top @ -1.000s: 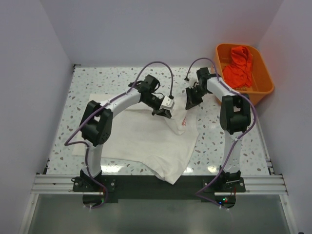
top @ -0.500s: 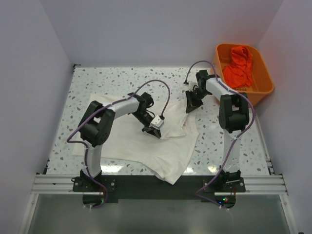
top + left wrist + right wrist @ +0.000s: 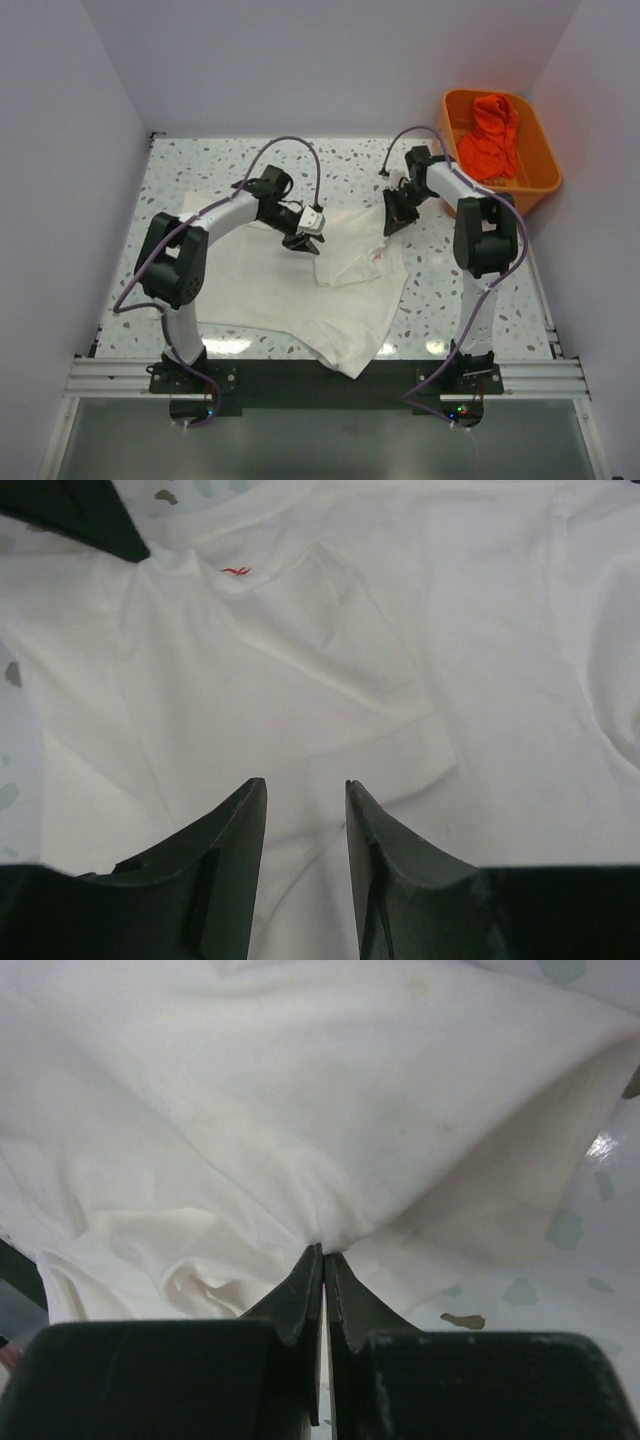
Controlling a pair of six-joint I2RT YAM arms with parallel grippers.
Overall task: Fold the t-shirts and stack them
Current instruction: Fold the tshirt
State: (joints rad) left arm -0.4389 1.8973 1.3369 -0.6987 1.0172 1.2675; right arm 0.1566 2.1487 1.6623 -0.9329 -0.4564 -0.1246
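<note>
A white t-shirt (image 3: 300,295) lies spread on the speckled table, its upper right part folded over onto the body. A small red mark (image 3: 237,571) shows near a fold. My left gripper (image 3: 303,242) hovers over the middle of the shirt (image 3: 330,650); in the left wrist view its jaws (image 3: 305,785) stand apart with only cloth below them. My right gripper (image 3: 392,222) is at the shirt's upper right edge, shut (image 3: 324,1250) on a pinch of white cloth (image 3: 300,1110).
An orange plastic tub (image 3: 535,180) stands at the back right corner with a crumpled orange-red garment (image 3: 492,135) inside. Walls close in the table on the left, back and right. A metal rail (image 3: 320,378) runs along the near edge.
My left gripper carried the shirt flap down onto the body, let go and moved to the left, its jaws still opening. The right gripper kept its hold and barely moved.
</note>
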